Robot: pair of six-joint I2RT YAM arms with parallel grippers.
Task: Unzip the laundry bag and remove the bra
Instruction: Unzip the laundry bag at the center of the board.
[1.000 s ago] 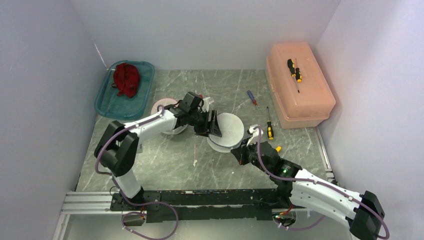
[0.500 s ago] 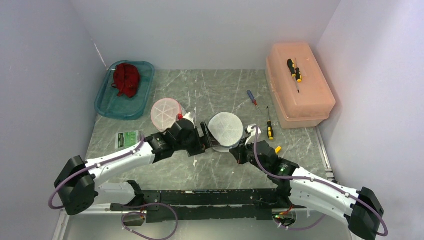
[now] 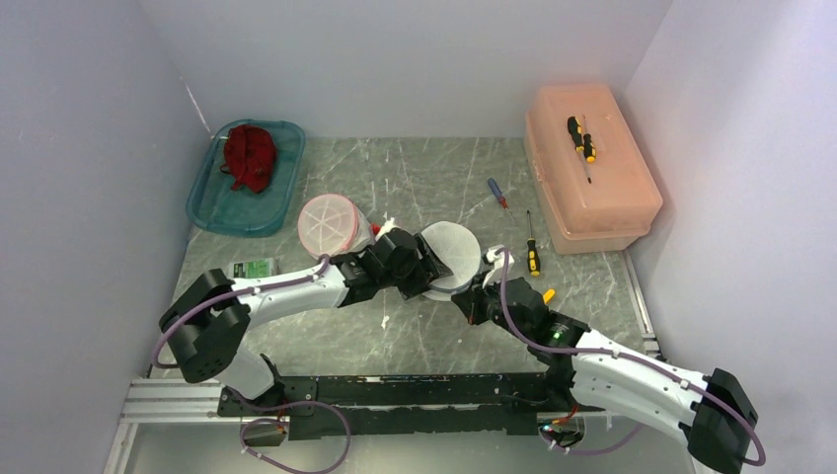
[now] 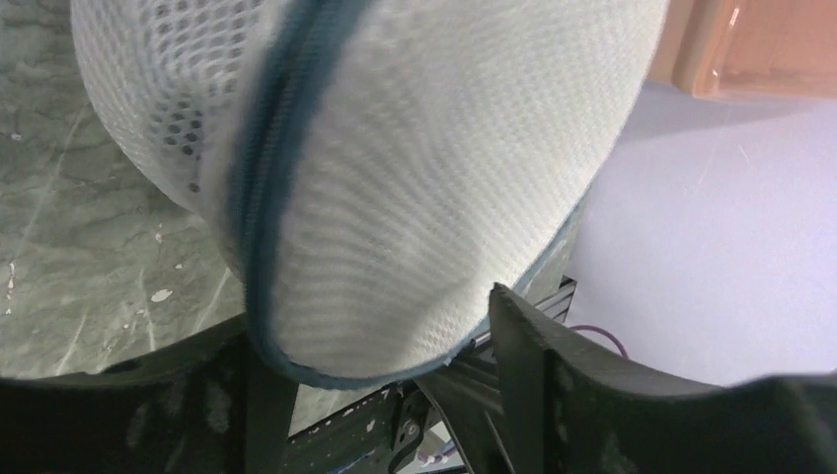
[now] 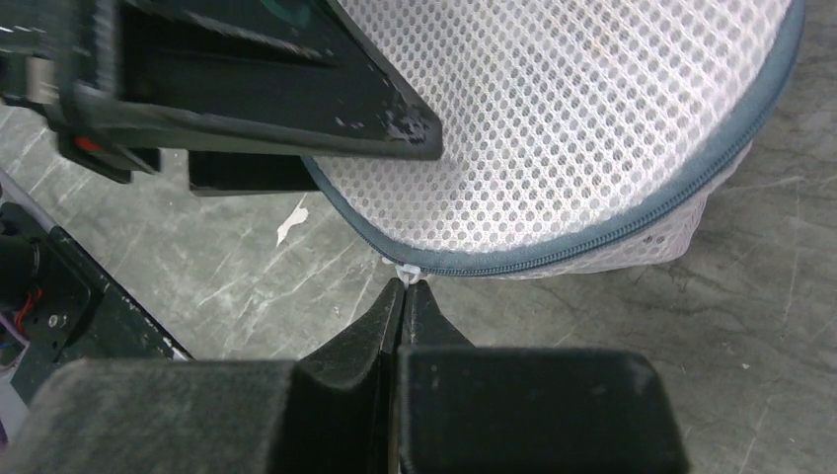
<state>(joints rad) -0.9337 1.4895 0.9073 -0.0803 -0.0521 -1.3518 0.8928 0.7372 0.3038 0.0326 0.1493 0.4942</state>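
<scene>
Grey marbled table [image 3: 336,336] between white walls. At its middle lies the bag [image 3: 452,252], a round white mesh pod with a blue-grey zip [image 5: 592,242] round its rim, directly ahead of both pincers. The zip looks closed along the stretch in view, and no bra shows through the mesh. The right pincer [image 5: 403,288], at the bag's near edge, has its fingers pressed together on the small white pull [image 5: 405,270], just as a second ago. The left pincer [image 4: 370,326] is what changed. A second ago it met the bag from the far left with its arm arched high. The arm has since swung low and come back, and the fingers now stand spread with the bag's rim between them. Whether they squeeze the mesh cannot be told. This looks like a fresh hold to brace the bag so the right can draw the pull, and unzipping seems not yet begun. Left of the left pincer stands a pink mesh pod [image 3: 329,222], and far beyond that a teal tray [image 3: 225,205] holding a red cloth [image 3: 249,156]
</scene>
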